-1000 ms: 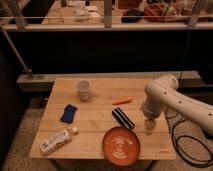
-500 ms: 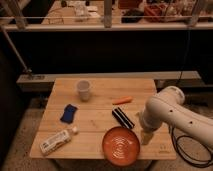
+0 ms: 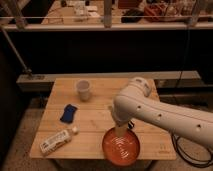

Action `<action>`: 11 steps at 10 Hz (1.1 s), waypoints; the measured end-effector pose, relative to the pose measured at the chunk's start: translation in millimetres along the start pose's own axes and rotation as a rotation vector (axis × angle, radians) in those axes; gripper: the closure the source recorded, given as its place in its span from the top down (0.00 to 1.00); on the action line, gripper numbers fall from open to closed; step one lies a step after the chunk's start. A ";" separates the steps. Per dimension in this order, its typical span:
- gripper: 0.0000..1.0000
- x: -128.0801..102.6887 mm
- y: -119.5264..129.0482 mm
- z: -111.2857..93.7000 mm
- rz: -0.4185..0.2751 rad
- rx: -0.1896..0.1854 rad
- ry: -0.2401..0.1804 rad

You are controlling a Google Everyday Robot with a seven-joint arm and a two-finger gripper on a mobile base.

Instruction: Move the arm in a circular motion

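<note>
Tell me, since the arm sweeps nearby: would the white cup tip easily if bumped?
Probably: the cup stands upright and looks like a light disposable one, so a nudge may topple it. Being round, it could then roll on the table. The pincer hangs over the rim of the orange plate, apart from the cup.

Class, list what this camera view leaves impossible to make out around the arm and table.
The arm: base cut off by the right edge.
The gripper, over the orange plate's far rim: only a pale tip shows.
Table behind the arm: hidden by it.
Bottle label: too small to read.
</note>
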 end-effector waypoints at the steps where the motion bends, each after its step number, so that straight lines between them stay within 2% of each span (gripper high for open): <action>1: 0.80 -22.5 -14.9 1.0 -0.066 0.004 -0.013; 2: 0.80 -40.7 -27.6 2.1 -0.117 0.006 -0.024; 3: 0.80 -65.3 -48.5 4.9 -0.178 0.003 -0.053; 4: 0.80 -78.2 -68.6 7.5 -0.210 0.001 -0.074; 6: 0.80 -84.6 -113.0 16.0 -0.231 -0.001 -0.101; 8: 0.80 -70.7 -160.6 26.0 -0.222 0.005 -0.122; 9: 0.80 -59.2 -176.4 32.2 -0.209 0.008 -0.130; 11: 0.80 -25.0 -188.7 46.5 -0.175 0.009 -0.135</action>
